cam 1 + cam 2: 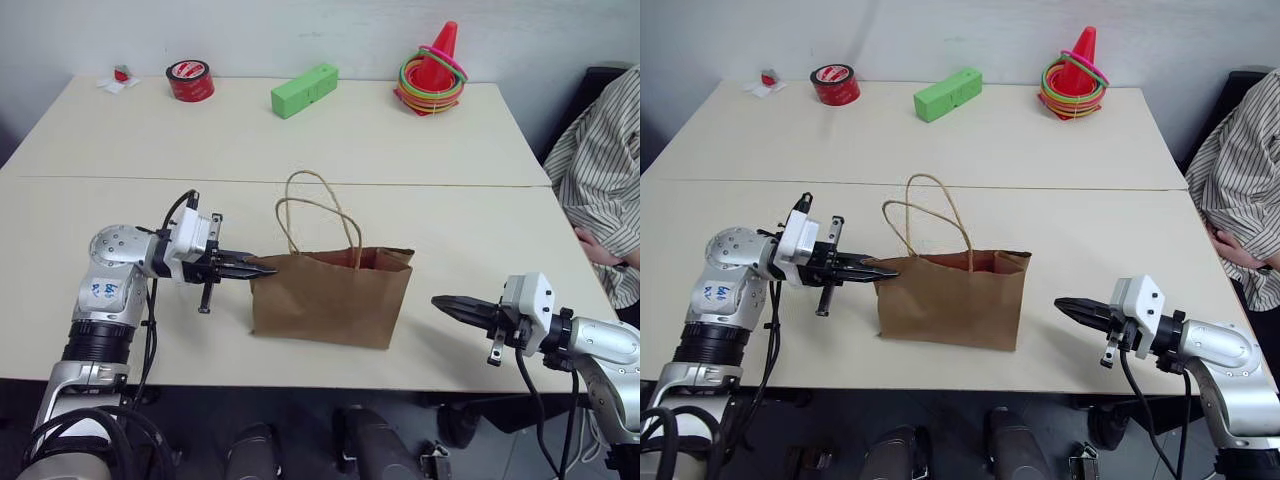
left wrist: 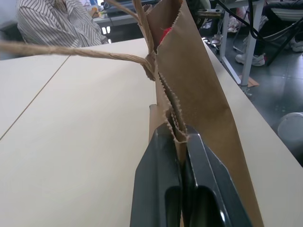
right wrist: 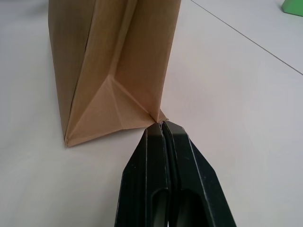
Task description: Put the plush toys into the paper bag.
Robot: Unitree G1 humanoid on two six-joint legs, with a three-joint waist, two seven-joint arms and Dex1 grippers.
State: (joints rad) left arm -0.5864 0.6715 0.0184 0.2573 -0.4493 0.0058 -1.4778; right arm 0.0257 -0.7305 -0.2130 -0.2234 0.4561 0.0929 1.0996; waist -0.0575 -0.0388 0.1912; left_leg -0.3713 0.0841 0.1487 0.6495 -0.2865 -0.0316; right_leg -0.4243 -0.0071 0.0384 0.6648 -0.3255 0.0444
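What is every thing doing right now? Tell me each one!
Paper bag: upright, top open, red showing inside.
Bag handles: standing up.
Left gripper: fingers shut on the bag's top edge.
Right gripper: shut, holding nothing, apart from the bag.
Red tape roll: lying flat.
Green block: lying on its side.
Orange cone: upright, rings around it.

Two pale beige tables [image 1: 250,140] butted together, seam running across the middle. On the near one, the paper bag [image 1: 330,300] stands upright near the front edge, cord handles up. Along the far edge: a small red-and-white item [image 1: 121,74] on a white scrap, a red tape roll [image 1: 190,80], a green block [image 1: 304,90], an orange cone with rings [image 1: 434,70].
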